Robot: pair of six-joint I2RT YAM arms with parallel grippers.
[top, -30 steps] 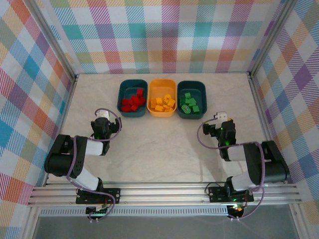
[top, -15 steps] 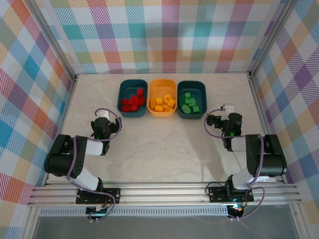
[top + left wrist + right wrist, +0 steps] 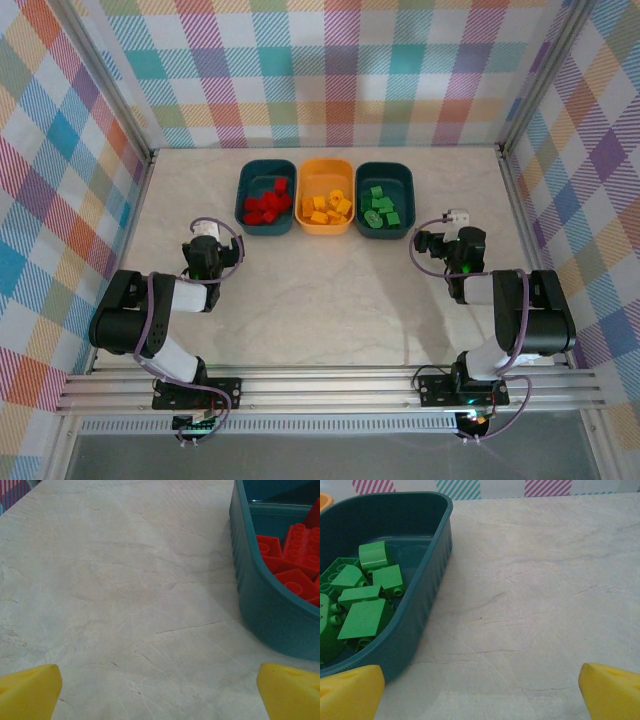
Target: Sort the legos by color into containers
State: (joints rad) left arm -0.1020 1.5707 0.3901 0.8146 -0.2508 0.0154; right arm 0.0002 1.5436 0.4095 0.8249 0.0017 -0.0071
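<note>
Apparently done: the red legos [image 3: 267, 207] lie in the dark teal tub [image 3: 242, 195] left of the orange-yellow tub [image 3: 326, 164], the yellow-orange legos [image 3: 328, 207] lie inside it, and the green legos [image 3: 379, 208] lie in the teal tub [image 3: 408, 192] to its right, each colour grouped as the sort demands. The left gripper [image 3: 160, 692] and right gripper [image 3: 480, 692] hover released and empty, jaws wide, on the near side of the orange-yellow tub and out to either flank, seemingly parked because every brick in view is binned.

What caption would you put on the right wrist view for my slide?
Open right gripper beside the dark teal plastic tub of green studded bricks, marble-look tabletop ahead.
</note>
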